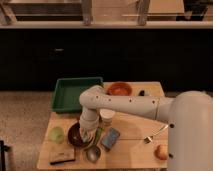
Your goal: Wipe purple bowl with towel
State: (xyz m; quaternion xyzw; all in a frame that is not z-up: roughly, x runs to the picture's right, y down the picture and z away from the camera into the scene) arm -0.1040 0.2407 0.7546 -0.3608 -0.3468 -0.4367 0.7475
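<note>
My gripper (86,132) sits low at the right rim of the bowl (74,136), front-left on the table (131,131); the bowl's hollow lies just to its left. What it grips, I cannot tell.

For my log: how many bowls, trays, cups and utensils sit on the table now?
Bowls: 2, purple bowl and orange bowl
Trays: 1, green tray
Cups: 1, white cup
Utensils: 2, spoon and fork
Total: 6
Gripper: over the purple bowl
</note>
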